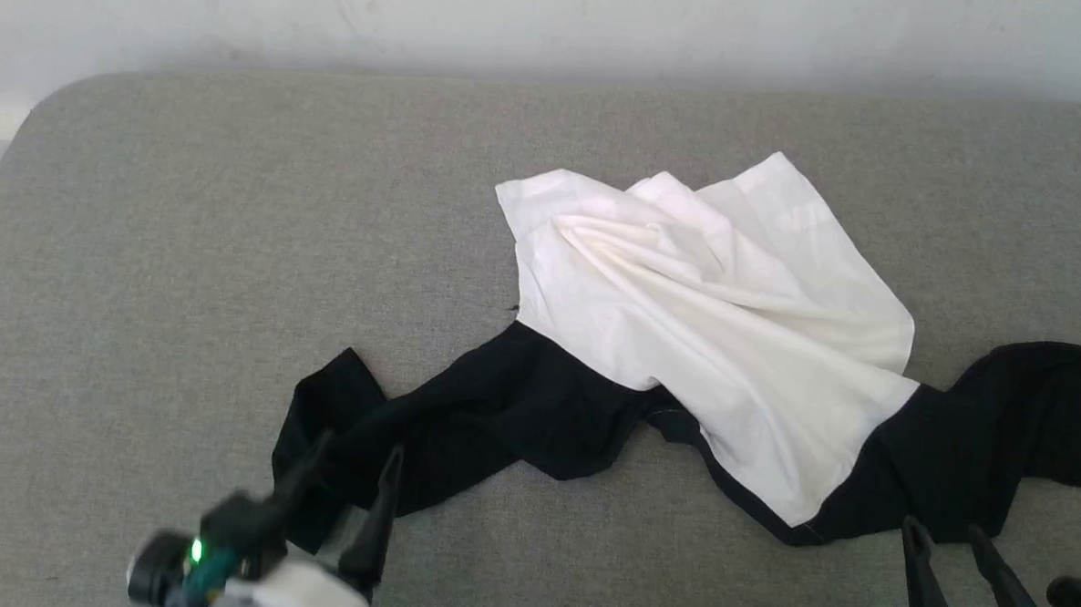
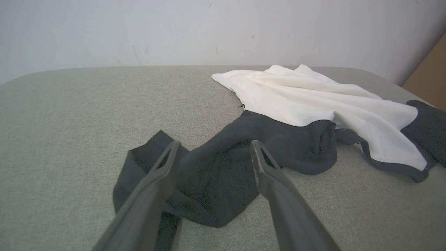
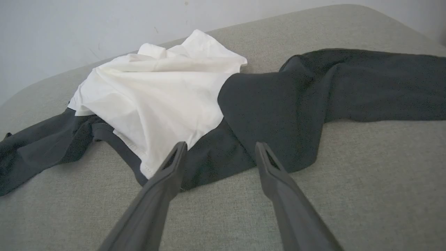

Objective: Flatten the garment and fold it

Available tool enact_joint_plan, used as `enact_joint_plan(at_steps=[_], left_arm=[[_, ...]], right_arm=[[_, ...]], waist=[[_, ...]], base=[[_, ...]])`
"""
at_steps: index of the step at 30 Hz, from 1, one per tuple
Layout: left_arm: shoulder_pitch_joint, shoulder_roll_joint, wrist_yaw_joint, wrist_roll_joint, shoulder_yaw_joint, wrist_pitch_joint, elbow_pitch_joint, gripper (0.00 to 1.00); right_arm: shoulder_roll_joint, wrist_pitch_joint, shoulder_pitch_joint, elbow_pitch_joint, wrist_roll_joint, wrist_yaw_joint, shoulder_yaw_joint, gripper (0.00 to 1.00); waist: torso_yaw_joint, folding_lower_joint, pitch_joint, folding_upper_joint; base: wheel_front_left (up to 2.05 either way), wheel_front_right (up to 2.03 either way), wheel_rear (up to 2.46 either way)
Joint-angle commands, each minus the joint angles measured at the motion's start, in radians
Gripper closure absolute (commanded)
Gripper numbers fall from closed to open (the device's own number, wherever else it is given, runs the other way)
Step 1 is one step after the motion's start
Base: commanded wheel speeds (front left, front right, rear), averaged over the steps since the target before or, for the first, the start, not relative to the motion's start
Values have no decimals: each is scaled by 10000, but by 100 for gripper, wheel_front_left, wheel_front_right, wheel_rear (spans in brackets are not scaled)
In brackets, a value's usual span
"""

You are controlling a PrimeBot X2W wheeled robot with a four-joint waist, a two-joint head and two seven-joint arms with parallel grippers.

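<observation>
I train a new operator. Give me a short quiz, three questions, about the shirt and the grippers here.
1. True or false: the left gripper and the right gripper are both shut.
2. The shirt is: A) folded neatly; B) crumpled, sleeves spread to both sides; C) rolled into a ball.
3. What colour are the sleeves?
Key: 1 false; 2 B; 3 black.

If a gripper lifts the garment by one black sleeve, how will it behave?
Probably floppy: the garment lies in soft creases, so the rest would hang. Likely light, as the cloth looks thin. Pushed over the grey surface, it may bunch up.
</observation>
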Motion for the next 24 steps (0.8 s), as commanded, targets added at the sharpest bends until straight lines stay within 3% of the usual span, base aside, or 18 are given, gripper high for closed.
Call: enact_joint_plan(at_steps=[1,4,10,14,19,20,21,24], left_arm=[[-617,273,-140,202,-45,473,-69,0],[-1567,703,-350,448,-307,1975,-26,0],[-3147,994,-778,477,-1102,4896,883,0],[-3861,1025,-931,477,-1594,6086,1922,0],[-4324,884,-1012,320,-1885,6512,3114,0],[-4373,864,-1034,268,-1948,6468,3238,56],[-4394,826,-1050,175,-1968,6385,3335,100],[-4349,733,-1098,-269,-1976,6221,3440,100]], right_arm=[[27,-47,-225,10,-108,-7,-43,0],[27,12,-362,36,-246,-7,-69,0],[27,112,-555,78,-240,-7,170,0],[27,149,-671,58,-244,-7,297,0],[27,231,-761,-24,-335,-7,244,0],[27,248,-778,-48,-349,-7,223,0],[27,257,-793,-71,-364,-7,198,0],[27,295,-793,-121,-367,-7,129,0]], waist=[[21,2,165,0],[29,2,378,0],[-58,2,817,0],[-169,2,1029,0],[-300,2,1150,0],[-315,2,1161,0],[-324,2,1159,0],[-291,2,1120,0]], base=[[0,0,0],[0,0,0],[0,0,0],[0,0,0],[0,0,0],[0,0,0],[0,0,0],[0,0,0]])
